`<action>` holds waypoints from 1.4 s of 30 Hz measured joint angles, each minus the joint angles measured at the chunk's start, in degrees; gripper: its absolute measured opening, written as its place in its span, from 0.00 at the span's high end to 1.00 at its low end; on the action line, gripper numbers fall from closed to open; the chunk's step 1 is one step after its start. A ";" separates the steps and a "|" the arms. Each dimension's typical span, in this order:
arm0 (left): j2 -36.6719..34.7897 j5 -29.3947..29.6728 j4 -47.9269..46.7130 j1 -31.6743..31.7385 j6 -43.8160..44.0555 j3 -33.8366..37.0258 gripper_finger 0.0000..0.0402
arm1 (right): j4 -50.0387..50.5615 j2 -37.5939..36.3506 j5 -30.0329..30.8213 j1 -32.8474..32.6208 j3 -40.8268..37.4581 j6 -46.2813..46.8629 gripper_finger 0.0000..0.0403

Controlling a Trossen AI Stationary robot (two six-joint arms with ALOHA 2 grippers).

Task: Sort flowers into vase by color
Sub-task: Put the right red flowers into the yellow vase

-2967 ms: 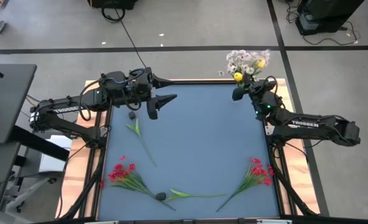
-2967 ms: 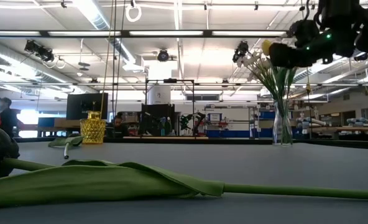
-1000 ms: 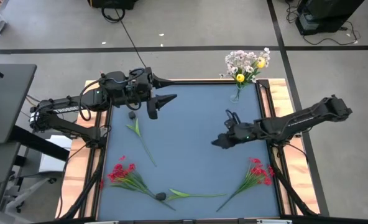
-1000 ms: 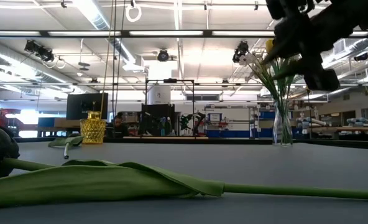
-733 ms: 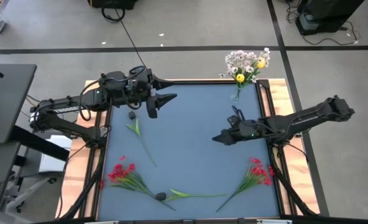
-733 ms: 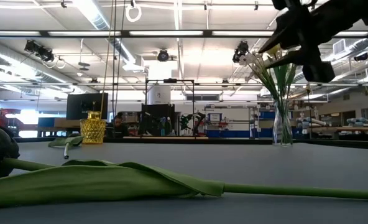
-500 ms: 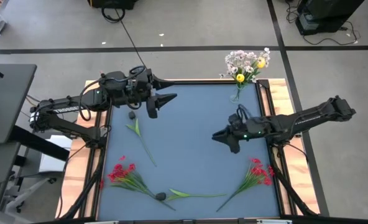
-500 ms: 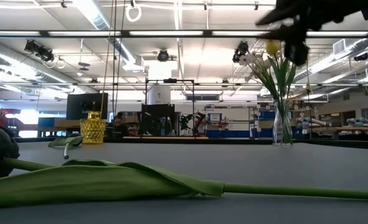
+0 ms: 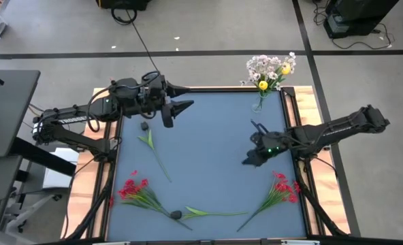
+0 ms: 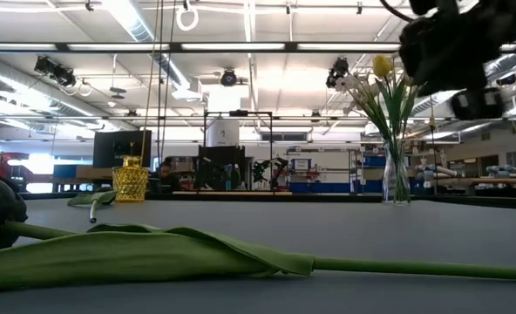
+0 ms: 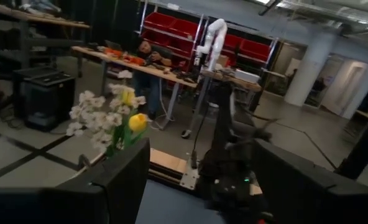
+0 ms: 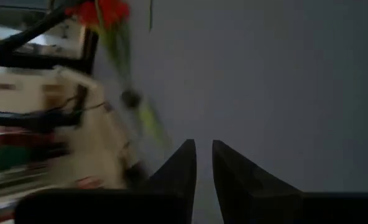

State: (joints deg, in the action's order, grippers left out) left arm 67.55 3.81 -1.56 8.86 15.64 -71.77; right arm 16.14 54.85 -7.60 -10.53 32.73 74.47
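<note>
- Hovering above the blue-grey desk [image 9: 208, 143], the right claw [image 9: 250, 160] is seen nearly closed, nothing held
- The left claw [image 9: 181, 109] is parked wide open at the far left corner, empty
- Red-blossomed green-stemmed sprays [image 9: 281, 189] lie just beside the right claw; another red spray [image 9: 135, 190] lies front left
- White and yellow flowers [image 9: 269, 70] stand in a clear glass vase [image 10: 396, 180]

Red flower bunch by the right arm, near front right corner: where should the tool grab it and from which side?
Grip the bare green stem of the red flower bunch, below the blossoms, coming straight down from above. It lies flat on the table, stem pointing toward the front centre, blossoms bushy. The right tool hovers just behind it.
</note>
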 joint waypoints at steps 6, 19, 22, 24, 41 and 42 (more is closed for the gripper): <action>0.00 1.33 0.02 0.02 -1.73 0.00 0.29 | -1.46 0.39 -3.38 -8.83 0.02 21.26 0.85; 0.00 1.42 -1.10 0.02 -1.77 0.00 0.29 | -17.39 7.16 3.60 -28.55 0.07 48.25 0.71; 0.00 1.42 -1.76 0.02 -1.75 0.00 0.29 | -21.14 9.56 -3.07 -29.64 0.08 50.17 0.61; 0.00 1.42 -2.12 0.02 -1.77 0.00 0.29 | -20.59 11.08 -9.50 -29.70 0.09 52.30 0.55; 0.00 1.38 -7.78 0.02 -1.71 0.00 0.29 | 2.88 19.92 -16.10 -29.19 0.07 54.17 0.45; 0.00 1.40 -7.75 0.02 -1.71 0.00 0.29 | 2.68 20.95 -16.11 -29.20 0.07 53.98 0.45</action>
State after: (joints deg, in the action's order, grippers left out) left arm 67.55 5.21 -9.31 8.88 13.93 -71.77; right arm 18.82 75.80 -23.70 -39.72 32.80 128.45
